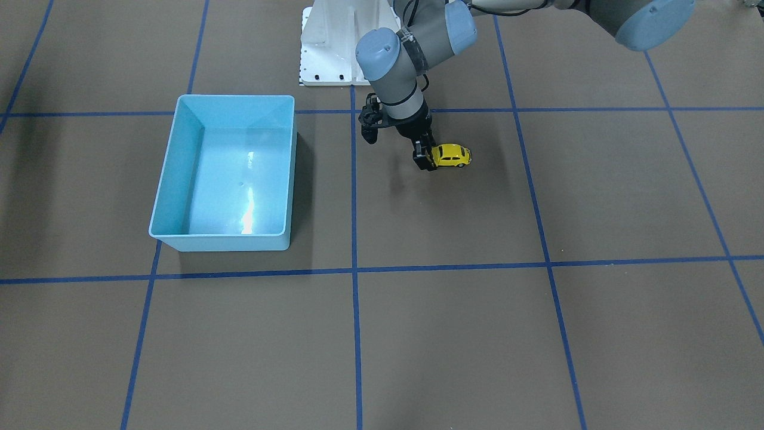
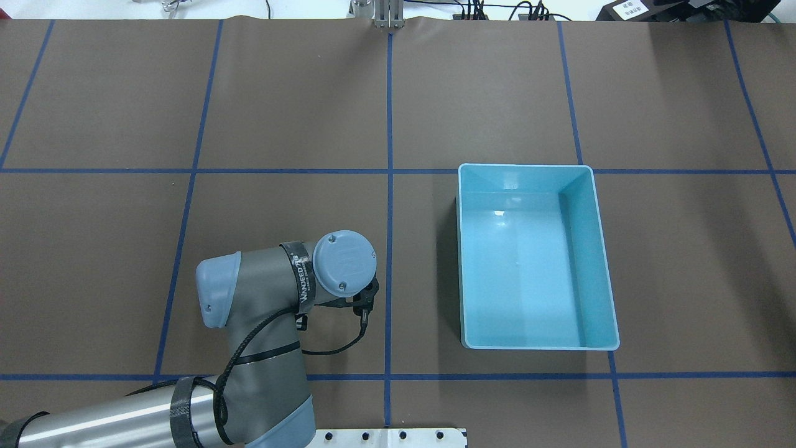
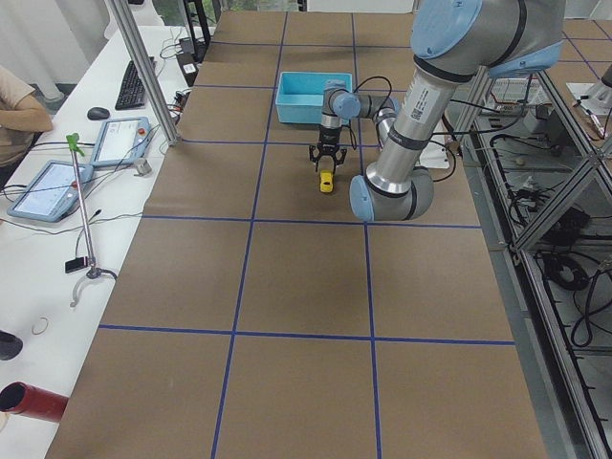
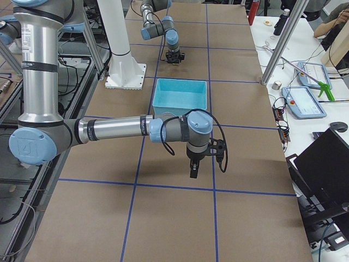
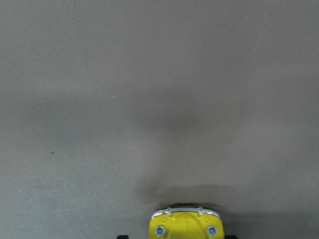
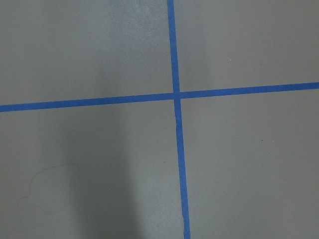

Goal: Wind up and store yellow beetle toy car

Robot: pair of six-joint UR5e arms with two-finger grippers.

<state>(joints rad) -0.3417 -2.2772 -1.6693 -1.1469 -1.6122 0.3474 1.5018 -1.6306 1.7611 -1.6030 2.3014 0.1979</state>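
The yellow beetle toy car (image 1: 452, 155) is at table level in the square beside the light blue bin (image 1: 179, 156), about a car's length from the blue line. My left gripper (image 1: 427, 160) points down and is closing around one end of it. The left wrist view shows the car's bumper end (image 5: 184, 226) at the bottom edge, with dark finger tips on either side. The overhead view hides the car under my left wrist (image 2: 343, 262). My right gripper (image 4: 193, 170) hangs over the table's far end, beyond the bin (image 4: 180, 94). Whether it is open or shut I cannot tell.
The bin (image 2: 525, 167) holds nothing. The white robot base plate (image 1: 334, 54) stands behind the car. Blue tape lines (image 6: 175, 94) grid the brown table. Desks with tablets (image 3: 57, 186) and a seated person (image 3: 19, 105) border the table's side.
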